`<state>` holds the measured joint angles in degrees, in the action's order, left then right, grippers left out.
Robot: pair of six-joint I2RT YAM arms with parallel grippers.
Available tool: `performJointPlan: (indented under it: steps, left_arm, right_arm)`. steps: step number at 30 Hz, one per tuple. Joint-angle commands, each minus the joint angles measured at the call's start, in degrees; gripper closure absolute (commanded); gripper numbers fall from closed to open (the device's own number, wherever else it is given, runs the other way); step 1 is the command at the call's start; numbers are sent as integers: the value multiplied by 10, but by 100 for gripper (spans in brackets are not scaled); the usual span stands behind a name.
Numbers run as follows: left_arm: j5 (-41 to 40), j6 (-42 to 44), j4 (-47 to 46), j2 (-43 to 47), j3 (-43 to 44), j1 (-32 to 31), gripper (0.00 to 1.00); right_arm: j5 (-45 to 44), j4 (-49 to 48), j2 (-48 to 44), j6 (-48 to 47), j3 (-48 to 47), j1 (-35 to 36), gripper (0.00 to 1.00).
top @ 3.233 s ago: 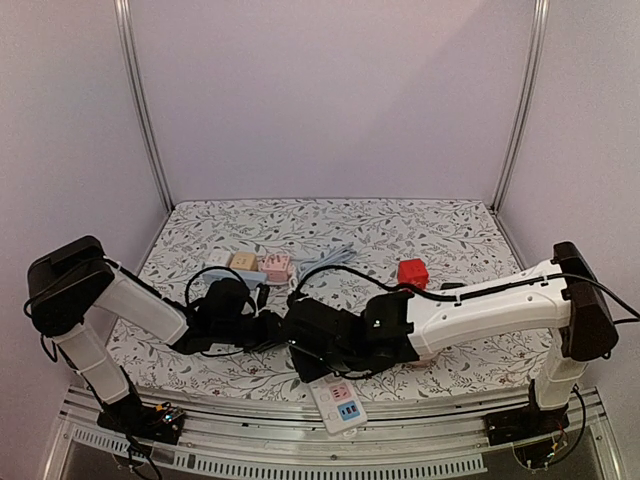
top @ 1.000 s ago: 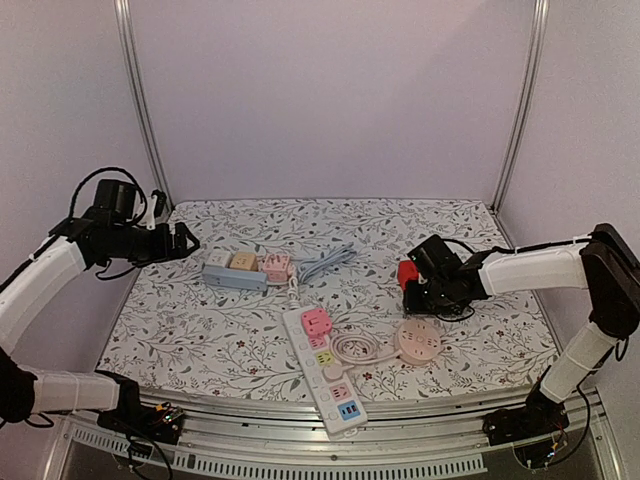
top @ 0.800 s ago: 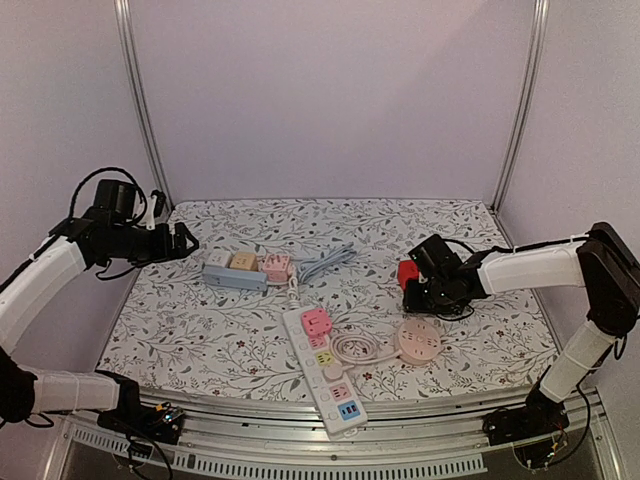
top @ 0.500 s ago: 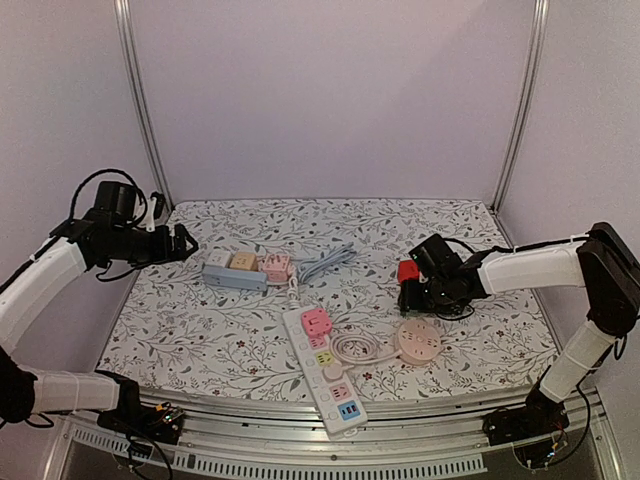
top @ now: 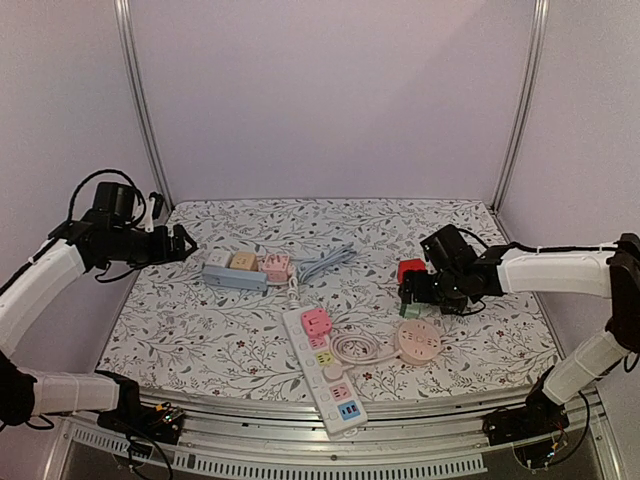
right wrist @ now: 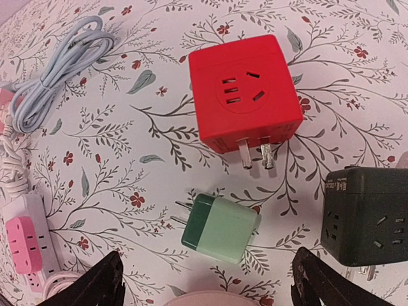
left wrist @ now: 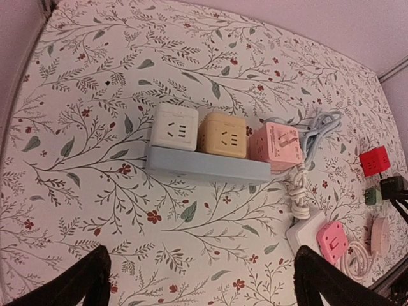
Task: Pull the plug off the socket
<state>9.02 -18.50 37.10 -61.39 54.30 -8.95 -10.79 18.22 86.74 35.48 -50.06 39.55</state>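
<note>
Since a second ago the right gripper (right wrist: 207, 271) has spread its jaws wide and drawn back slightly to the right, holding nothing; the left arm has barely shifted. The green plug (right wrist: 220, 226) lies on its side on the flowered worktop (top: 450, 225), prongs bare. It sits between the red cube adapter (right wrist: 245, 92) and the round pink socket (top: 419, 341), with a black cube (right wrist: 366, 213) beside it. Pale lilac walls (top: 330, 100) with metal posts (top: 140, 100) enclose the worktop. The left arm reaches over the far left, and the left gripper (left wrist: 204, 287) is spread apart in the air to the left of a blue bar with three cubes behind it. A white power strip (top: 322, 375) lies near the front edge.
</note>
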Motion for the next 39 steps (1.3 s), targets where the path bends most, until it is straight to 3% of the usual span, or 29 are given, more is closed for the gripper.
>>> performJointPlan:
  steps: [1,9,21,29,39]
  left_arm:
    - [4,-4,-10,8,-12,-3,2]
    - [-19,-83,-45,26,-62,-83,3]
    - [-47,-233,-169,17,-180,-256,3]
    - [-62,-293,-239,-18,-210,-318,3]
    - [-87,-355,-303,-71,-217,-377,3]
  right_arm:
    - [8,45,-44,-13,1,-4,10]
    - [12,89,-104,-10,-16,44,9]
    - [-60,124,-96,44,-67,212,9]
    - [-120,146,-25,91,-110,306,10]
    - [-103,143,139,68,-237,394,15]
